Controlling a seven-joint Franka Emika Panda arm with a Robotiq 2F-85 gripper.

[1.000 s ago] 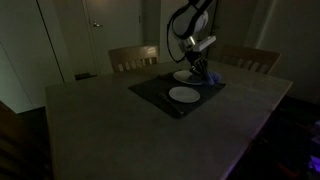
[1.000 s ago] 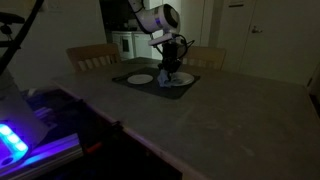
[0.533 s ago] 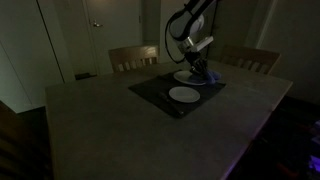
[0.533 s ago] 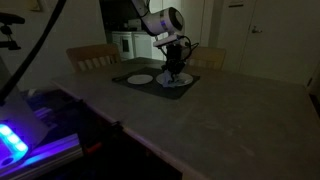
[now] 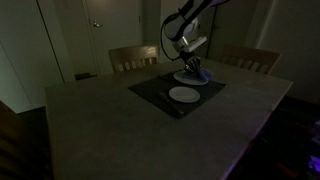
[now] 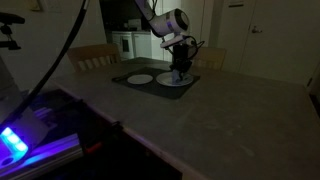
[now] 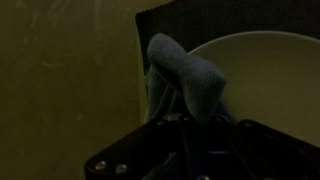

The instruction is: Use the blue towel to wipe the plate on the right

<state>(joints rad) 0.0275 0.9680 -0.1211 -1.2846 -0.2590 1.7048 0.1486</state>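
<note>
The room is dim. Two white plates lie on a dark placemat (image 5: 160,90) on the table: one (image 5: 183,94) (image 6: 140,78) is bare, the other (image 5: 188,77) (image 6: 176,84) lies under my gripper. My gripper (image 5: 196,68) (image 6: 181,70) is shut on the blue towel (image 7: 185,80) and holds it down at that plate. In the wrist view the towel bunches up over the rim of the plate (image 7: 265,70), with the placemat (image 7: 200,20) behind. The fingertips are hidden in shadow.
Wooden chairs (image 5: 133,57) (image 5: 250,58) stand at the table's far side, and they show in the other exterior view (image 6: 90,55) too. The grey tabletop (image 5: 120,130) stretches toward the camera. A blue-lit device (image 6: 15,140) sits beside the table.
My gripper has slid sideways with the blue towel over the plate, toward the plate's far edge. The plates and placemat have not moved.
</note>
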